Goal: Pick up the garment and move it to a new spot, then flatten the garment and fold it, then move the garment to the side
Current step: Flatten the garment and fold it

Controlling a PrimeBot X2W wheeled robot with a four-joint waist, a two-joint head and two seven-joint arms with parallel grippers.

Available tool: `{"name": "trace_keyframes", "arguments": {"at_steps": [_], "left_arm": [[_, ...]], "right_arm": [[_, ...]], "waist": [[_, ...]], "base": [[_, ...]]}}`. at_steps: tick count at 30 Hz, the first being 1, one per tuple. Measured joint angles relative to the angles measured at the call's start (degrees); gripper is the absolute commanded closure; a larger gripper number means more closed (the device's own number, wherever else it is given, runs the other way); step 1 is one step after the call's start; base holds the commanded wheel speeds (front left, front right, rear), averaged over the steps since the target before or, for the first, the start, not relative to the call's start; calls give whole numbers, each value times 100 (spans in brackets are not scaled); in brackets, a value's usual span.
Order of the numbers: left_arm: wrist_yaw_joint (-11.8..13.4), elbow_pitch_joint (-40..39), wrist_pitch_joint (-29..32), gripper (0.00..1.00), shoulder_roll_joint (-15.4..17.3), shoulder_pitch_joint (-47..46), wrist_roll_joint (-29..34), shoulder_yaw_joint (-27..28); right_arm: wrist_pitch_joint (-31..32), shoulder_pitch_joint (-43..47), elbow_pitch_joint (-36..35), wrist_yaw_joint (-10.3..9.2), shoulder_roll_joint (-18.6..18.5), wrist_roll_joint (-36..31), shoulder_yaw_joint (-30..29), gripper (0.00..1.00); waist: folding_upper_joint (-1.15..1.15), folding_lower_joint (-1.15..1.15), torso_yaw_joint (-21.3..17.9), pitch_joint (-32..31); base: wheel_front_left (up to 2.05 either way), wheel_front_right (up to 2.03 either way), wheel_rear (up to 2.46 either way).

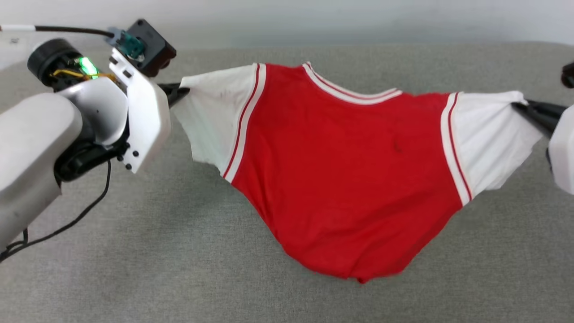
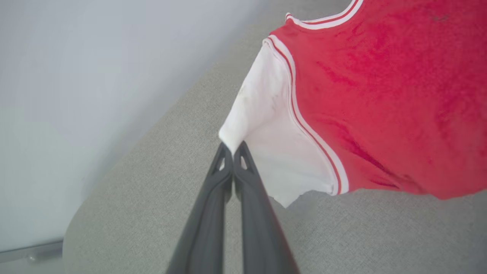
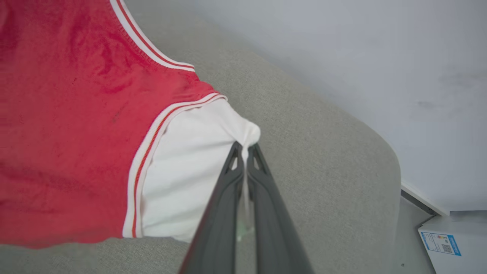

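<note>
The garment (image 1: 345, 179), a red shirt with white short sleeves and striped trim, hangs stretched between my two grippers above the grey surface (image 1: 179, 269), plain red face toward the head camera; no print shows. My left gripper (image 1: 179, 93) is shut on the tip of the left white sleeve (image 2: 266, 144), as the left wrist view shows at the left gripper (image 2: 232, 146). My right gripper (image 1: 520, 106) is shut on the right white sleeve (image 3: 186, 171), pinched at the right gripper (image 3: 245, 146). The hem (image 1: 358, 276) sags to a point near the surface.
The grey fabric surface (image 3: 323, 152) ends in a rounded edge near a pale wall (image 2: 95, 76). A black cable (image 1: 85, 211) trails from my left arm across the surface. A white box with a blue label (image 3: 445, 243) sits on the floor at the right.
</note>
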Motion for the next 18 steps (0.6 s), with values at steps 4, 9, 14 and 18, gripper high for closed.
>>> {"name": "trace_keyframes", "arguments": {"at_steps": [4, 9, 14, 18], "left_arm": [[52, -143, -176, 100, 42, -148, 11, 160], [198, -200, -369, 100, -16, -427, 152, 356], [244, 40, -472, 100, -258, -910, 309, 544], [248, 426, -671, 100, -616, -1394, 494, 717]], "right_arm": [[-135, -1, -208, 1, -89, -58, -399, 100], [-118, -201, -369, 0, -33, -413, -903, 100], [54, -908, -360, 0, 253, -893, -1273, 100], [77, -1679, -52, 1, 611, -1352, -1449, 100]], "waist": [[0, 0, -2, -254], [0, 0, -14, -320], [0, 0, -27, -113], [0, 0, -25, 171]], "base": [[0, 0, 0], [0, 0, 0], [0, 0, 0], [0, 0, 0]]}}
